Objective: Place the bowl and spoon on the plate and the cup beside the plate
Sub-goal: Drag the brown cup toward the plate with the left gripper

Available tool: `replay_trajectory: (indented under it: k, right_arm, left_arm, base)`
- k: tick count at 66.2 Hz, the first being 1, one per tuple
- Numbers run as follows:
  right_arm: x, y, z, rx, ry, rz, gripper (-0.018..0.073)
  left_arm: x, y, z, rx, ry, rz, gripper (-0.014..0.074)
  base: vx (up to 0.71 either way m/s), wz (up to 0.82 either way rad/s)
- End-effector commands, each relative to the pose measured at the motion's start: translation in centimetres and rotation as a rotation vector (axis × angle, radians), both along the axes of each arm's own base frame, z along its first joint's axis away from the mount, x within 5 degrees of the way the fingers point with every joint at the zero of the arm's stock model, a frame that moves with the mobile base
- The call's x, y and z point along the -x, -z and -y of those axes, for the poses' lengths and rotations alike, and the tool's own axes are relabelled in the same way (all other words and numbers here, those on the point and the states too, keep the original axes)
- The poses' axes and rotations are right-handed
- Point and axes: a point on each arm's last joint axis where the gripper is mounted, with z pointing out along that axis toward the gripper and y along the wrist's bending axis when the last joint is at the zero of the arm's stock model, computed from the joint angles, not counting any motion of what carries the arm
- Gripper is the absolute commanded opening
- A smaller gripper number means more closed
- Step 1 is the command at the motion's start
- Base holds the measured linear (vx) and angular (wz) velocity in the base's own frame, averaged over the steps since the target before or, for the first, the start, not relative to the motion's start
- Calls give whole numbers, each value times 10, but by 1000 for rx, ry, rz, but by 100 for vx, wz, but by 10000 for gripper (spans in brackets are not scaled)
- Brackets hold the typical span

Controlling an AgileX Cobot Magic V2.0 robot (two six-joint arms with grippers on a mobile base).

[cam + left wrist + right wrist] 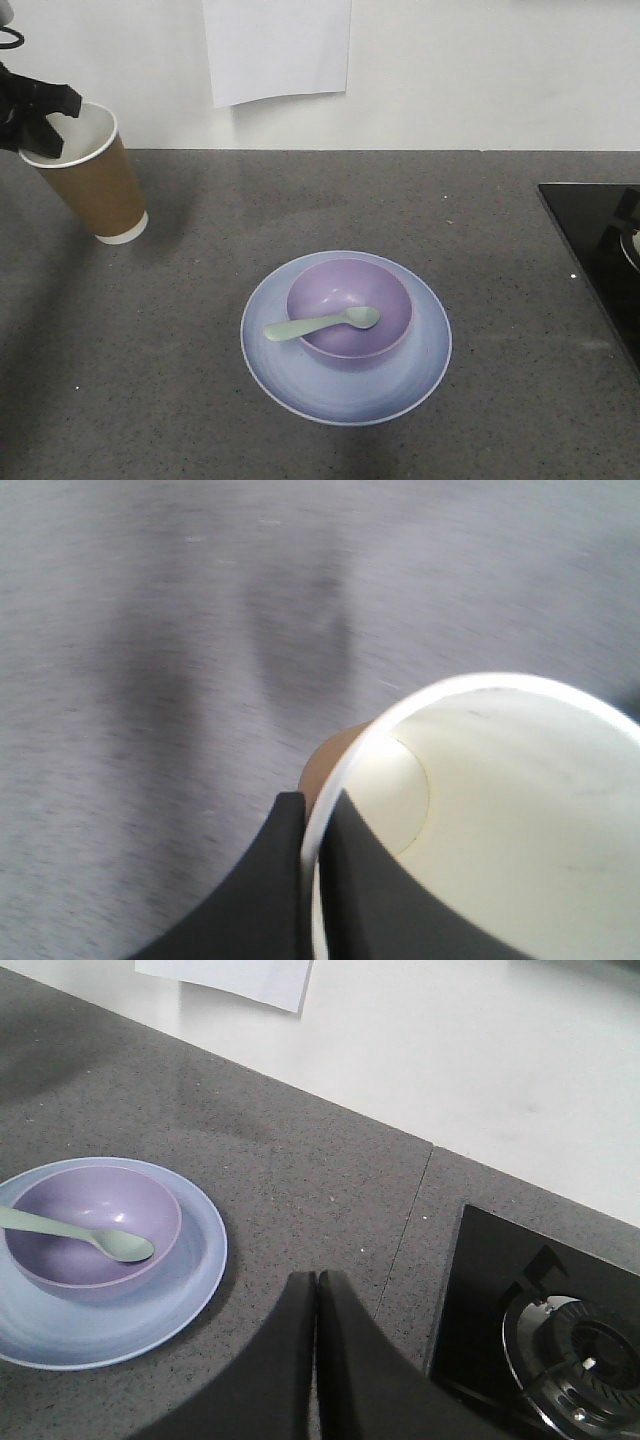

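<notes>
The lavender bowl (349,305) sits on the pale blue plate (345,385) in the middle of the counter. The mint spoon (320,323) lies across the bowl, head inside. At the far left the brown paper cup (92,180) hangs tilted, with my left gripper (45,125) shut on its rim. In the left wrist view one finger (265,880) is outside the cup (520,800) and the other inside, the white rim pinched between them. My right gripper (317,1278) is shut on nothing, to the right of the plate (200,1260), bowl (90,1210) and spoon (90,1235).
A black gas hob (600,240) lies at the counter's right edge, its burner (585,1350) close to my right gripper. A white wall with a paper sheet (278,45) stands behind the counter.
</notes>
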Motion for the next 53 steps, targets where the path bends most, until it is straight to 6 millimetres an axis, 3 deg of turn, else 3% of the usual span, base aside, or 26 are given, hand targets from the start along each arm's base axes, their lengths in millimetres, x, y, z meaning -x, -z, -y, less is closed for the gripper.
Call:
replay_trajectory:
  k: [1, 15, 27, 38, 53]
  right_arm:
    - [-1, -12, 0, -18, -5, 79, -6]
    - [0, -9, 0, -11, -2, 44, -6]
    - [1, -7, 0, -7, 0, 30, -6]
    - [1, -8, 0, -8, 0, 31, -6]
    - [1, -7, 0, -7, 0, 30, -6]
  left_arm:
    - [24, -26, 24, 17, 95, 68, -8]
    - [36, 4, 63, -48, 211, -16, -8]
    - [38, 33, 83, -44, 241, -42, -8]
    - [42, 56, 94, -44, 248, -70, -8]
    - [44, 74, 93, -49, 240, -108, -8]
  base:
    - [0, 0]
    - [0, 0]
    - [0, 0]
    - [0, 0]
    - [0, 0]
